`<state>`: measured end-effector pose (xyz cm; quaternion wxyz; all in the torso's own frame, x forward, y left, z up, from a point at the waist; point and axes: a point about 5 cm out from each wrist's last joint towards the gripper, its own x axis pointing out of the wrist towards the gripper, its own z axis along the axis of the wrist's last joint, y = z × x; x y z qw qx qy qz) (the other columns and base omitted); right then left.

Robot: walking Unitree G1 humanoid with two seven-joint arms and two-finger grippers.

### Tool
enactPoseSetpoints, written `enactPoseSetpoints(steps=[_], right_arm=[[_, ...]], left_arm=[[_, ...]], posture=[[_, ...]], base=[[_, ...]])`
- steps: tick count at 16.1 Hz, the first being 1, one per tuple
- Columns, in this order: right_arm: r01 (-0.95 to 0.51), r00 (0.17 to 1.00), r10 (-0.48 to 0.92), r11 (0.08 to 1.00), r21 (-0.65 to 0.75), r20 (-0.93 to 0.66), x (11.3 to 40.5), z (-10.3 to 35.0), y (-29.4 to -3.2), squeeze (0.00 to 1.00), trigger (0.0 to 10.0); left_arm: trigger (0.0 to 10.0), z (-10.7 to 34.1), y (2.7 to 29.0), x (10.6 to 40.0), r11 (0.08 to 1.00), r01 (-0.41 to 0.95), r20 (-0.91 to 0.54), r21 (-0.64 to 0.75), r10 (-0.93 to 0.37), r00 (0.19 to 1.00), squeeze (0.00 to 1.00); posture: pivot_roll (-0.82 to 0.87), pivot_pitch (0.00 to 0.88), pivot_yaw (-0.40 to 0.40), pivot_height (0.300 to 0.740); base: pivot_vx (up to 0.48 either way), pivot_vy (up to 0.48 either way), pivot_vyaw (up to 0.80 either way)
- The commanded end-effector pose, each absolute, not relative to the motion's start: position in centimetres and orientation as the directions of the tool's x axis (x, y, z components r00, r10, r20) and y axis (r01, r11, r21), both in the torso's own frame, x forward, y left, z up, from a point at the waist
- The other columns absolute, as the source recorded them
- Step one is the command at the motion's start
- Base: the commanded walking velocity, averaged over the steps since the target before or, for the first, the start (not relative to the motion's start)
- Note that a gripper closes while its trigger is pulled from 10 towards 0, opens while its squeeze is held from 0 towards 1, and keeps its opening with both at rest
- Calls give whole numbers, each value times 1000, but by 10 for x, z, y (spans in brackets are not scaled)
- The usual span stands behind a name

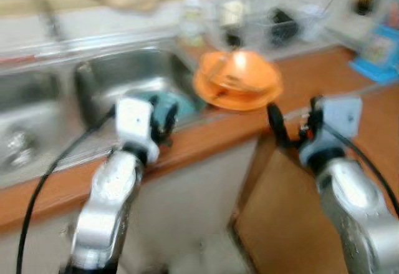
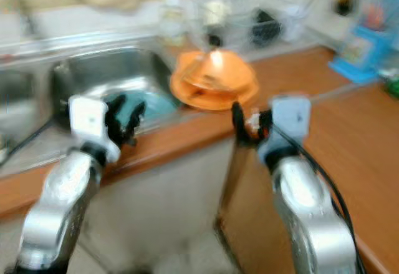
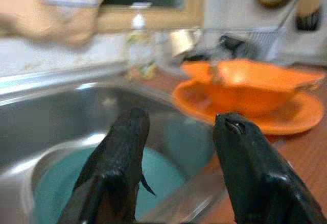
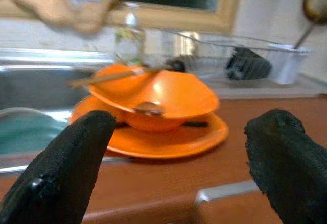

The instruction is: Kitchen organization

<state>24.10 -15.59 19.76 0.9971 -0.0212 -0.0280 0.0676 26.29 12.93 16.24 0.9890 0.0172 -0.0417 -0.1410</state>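
Note:
An orange bowl (image 1: 240, 71) sits on an orange plate (image 1: 237, 96) on the wooden counter just right of the steel sink (image 1: 124, 74). A utensil (image 4: 145, 106) rests inside the bowl and a thin stick (image 4: 97, 78) lies across its rim. A teal dish (image 3: 158, 170) lies in the sink basin. My left gripper (image 1: 163, 121) hovers open at the sink's front edge, over the teal dish. My right gripper (image 4: 179, 155) is open, in front of the counter edge, facing the bowl and plate without touching them.
A wire dish rack (image 1: 268, 21) with dark items stands behind the bowl. A soap bottle (image 1: 192, 12) stands by the sink's back rim. A blue item (image 1: 377, 52) lies at the far right of the counter (image 1: 324, 74). The views are blurred by motion.

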Motion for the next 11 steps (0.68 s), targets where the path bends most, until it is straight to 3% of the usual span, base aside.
enactPoseSetpoints(steps=[1,11], right_arm=[[-125,991,127,991,-45,46,241,196,-158,1000,10000],[-134,988,138,989,-55,69,242,198,-158,1000,10000]], left_arm=[[10000,173,125,266,953,300,118,49,-304,945,0],[10000,175,126,268,956,289,128,38,-292,948,0]], posture=[[-139,0,6,740],[-146,0,6,740]], base=[[247,0,0],[310,0,0]])
